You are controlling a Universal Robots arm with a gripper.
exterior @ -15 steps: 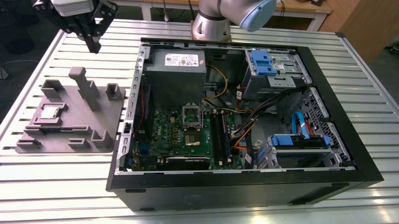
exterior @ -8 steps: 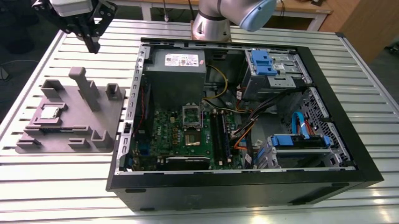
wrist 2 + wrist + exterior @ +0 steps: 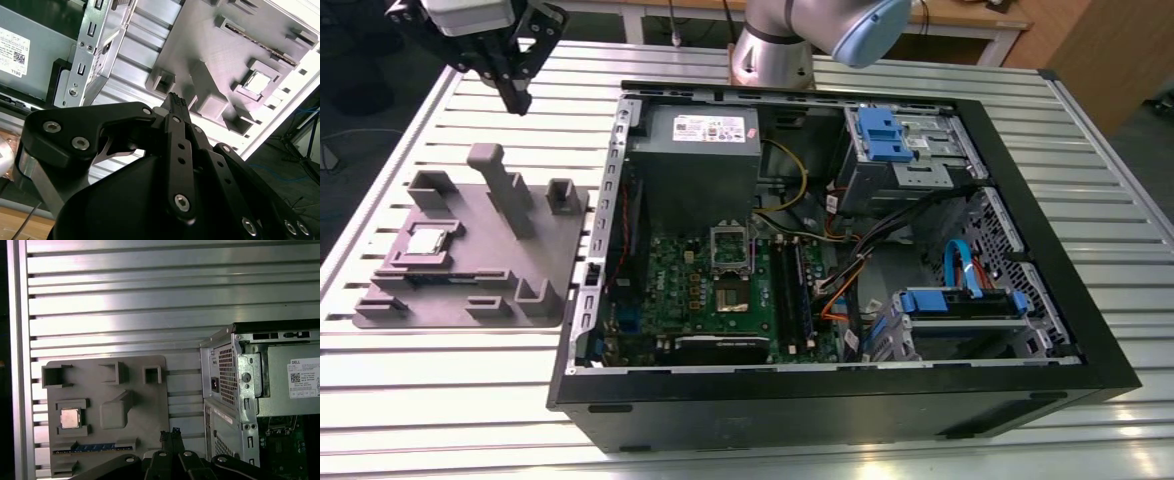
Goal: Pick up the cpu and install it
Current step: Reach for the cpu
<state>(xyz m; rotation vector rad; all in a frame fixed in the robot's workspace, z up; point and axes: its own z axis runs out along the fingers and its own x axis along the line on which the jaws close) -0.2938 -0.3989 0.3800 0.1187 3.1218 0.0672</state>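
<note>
The cpu (image 3: 427, 242) is a small silver square lying flat in a raised holder on the grey plate (image 3: 480, 300), at the exterior view's left. Both wrist views show the cpu (image 3: 70, 418) (image 3: 258, 82) seated there. My gripper (image 3: 518, 98) hangs high above the table beyond the plate's far edge, well apart from the cpu. Its black fingers (image 3: 174, 432) come together to a point with nothing between them. The same tip (image 3: 176, 101) shows in the second wrist view. The motherboard's metal-framed socket (image 3: 731, 288) lies inside the open computer case (image 3: 1067, 300).
A tall grey post (image 3: 504, 185) and several small blocks rise from the plate. A long memory stick (image 3: 95, 447) lies in a slot near the cpu. The case's power supply (image 3: 696, 135) and drive cages with blue clips (image 3: 897, 135) stand to the right. Ribbed metal tabletop (image 3: 125, 300) surrounds everything.
</note>
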